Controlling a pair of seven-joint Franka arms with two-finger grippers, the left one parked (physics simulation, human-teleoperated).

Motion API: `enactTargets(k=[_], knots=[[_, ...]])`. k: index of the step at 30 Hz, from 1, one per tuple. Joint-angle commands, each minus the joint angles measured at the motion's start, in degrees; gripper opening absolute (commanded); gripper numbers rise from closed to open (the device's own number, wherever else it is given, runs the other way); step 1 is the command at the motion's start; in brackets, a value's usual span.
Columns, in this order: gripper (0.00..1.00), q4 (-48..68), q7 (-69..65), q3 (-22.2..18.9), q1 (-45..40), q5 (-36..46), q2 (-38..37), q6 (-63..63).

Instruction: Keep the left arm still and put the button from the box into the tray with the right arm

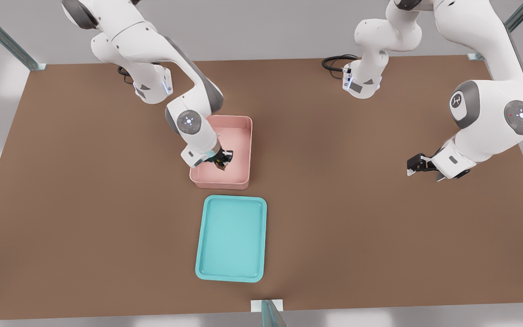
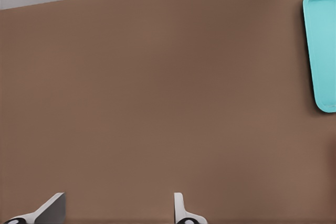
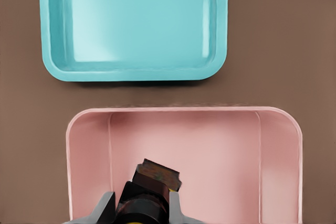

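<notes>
Above the box [image 1: 242,136], the right arm's gripper [image 1: 221,162] is clenched on the button [image 3: 152,187], its fingers [image 3: 173,205] pinching the dark base from either side, a hold that looks meant to keep the small part steady. The tray [image 1: 232,238] lies just beyond the box wall ahead of the gripper, flat on the table [image 1: 379,218] and bare. Judging from this, the button is already lifted clear of that tall wall and can cross.

Button [image 3: 152,192] in pincer [image 3: 140,209] above pink box [image 3: 278,150]; teal tray [image 3: 134,24] nearby.
</notes>
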Motion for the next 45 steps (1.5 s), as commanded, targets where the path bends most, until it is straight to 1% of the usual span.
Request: enactTargets(k=[1, 3, 6, 8, 13, 20, 23, 26, 27, 30, 31, 32, 33, 34, 35, 36, 37, 38, 39, 40, 41, 42, 43, 45], knots=[[0.42, 2.77, -7.1, 0.0, -1.01, -0.3, 0.97, -7.86], [0.42, 7.78, -7.54, 0.0, -1.45, -0.3, 4.14, -8.83], [0.42, 18.23, -9.74, 0.09, -2.33, -0.3, 10.46, -12.43], [0.42, 26.67, -11.32, 0.09, -3.21, -0.3, 15.3, -17.35], [0.42, 44.34, -15.27, 0.09, -3.56, -0.65, 27.95, -20.25], [0.42, 57.08, -23.1, -0.96, -3.47, -1.09, 40.61, -17.88], [0.42, 57.61, -27.58, -3.25, -3.38, -1.18, 43.07, -13.84], [0.43, 58.32, -28.64, -3.95, -3.38, -1.26, 44.48, -11.55], [0.46, 58.32, -28.63, -3.95, -3.38, -1.26, 44.66, -11.38], [0.71, 58.32, -28.55, -3.78, -3.3, -1.18, 44.66, -10.23], [0.75, 58.32, -28.29, -3.51, -3.3, -1.18, 44.57, -10.32], [0.81, 58.23, -27.41, -3.25, -3.3, -1.0, 43.87, -10.76], [0.99, 57.79, -23.64, -2.9, -3.38, -0.21, 38.69, -15.92], [1.0, 57.79, -21.6, -2.81, -3.38, -0.12, 33.85, -24.46], [1.0, 57.79, -21.6, -3.77, -3.73, -0.56, 30.16, -30.35], [1.0, 57.79, -21.6, -4.66, -7.42, -0.65, 26.64, -38.26], [1.0, 57.7, -22.75, -3.95, -13.05, -5.2, 23.65, -43.8], [1.0, 57.7, -23.1, -4.66, -19.52, -11.2, 20.67, -46.34], [1.0, 57.53, -26.25, -3.07, -29.04, -11.02, 19.43, -51.19], [1.0, 56.3, -26.44, -2.99, -30.72, -10.85, 17.94, -51.8], [1.0, 44.98, -26.53, -2.9, -30.72, -10.41, 10.75, -48.13], [1.0, 21.33, -28.45, -2.98, -30.98, -9.88, -6.31, -39.5], [1.0, 23.51, -33.03, -3.77, -31.07, -8.12, -8.08, -45.73], [1.0, 24.13, -35.58, -3.42, -31.07, -8.12, -7.9, -47.5]])
